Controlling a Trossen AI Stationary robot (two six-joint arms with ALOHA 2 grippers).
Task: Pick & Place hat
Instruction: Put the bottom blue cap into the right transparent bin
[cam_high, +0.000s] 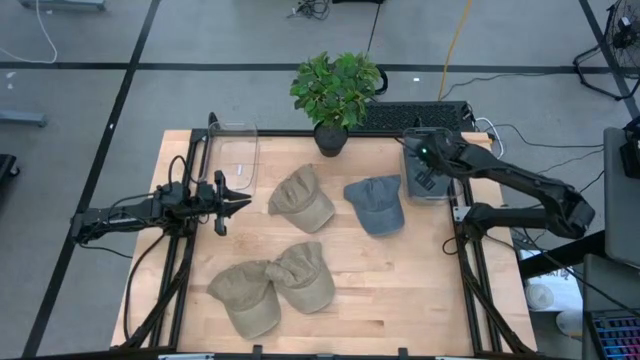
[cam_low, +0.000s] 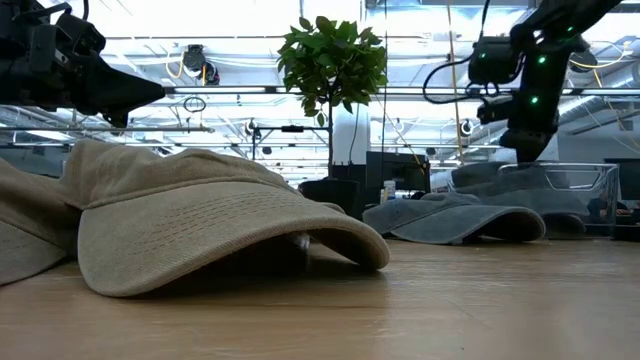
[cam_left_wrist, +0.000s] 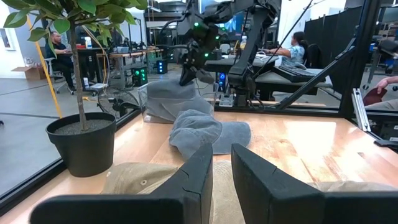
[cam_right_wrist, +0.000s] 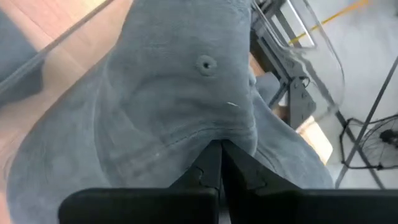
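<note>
Right gripper (cam_right_wrist: 219, 163) is pinched fully closed on the fabric of the grey hat (cam_right_wrist: 180, 93) inside the clear bin (cam_high: 428, 172) at the table's right rear; lift straight up, slowly, so the pinch holds; left gripper (cam_high: 232, 201) waits, slightly parted, empty.

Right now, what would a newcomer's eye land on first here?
Probably the right hand, shut on a grey hat inside the clear bin at the table's right rear. Next, three tan hats and a second grey hat spread over the wooden table, with a potted plant at the back edge.
</note>
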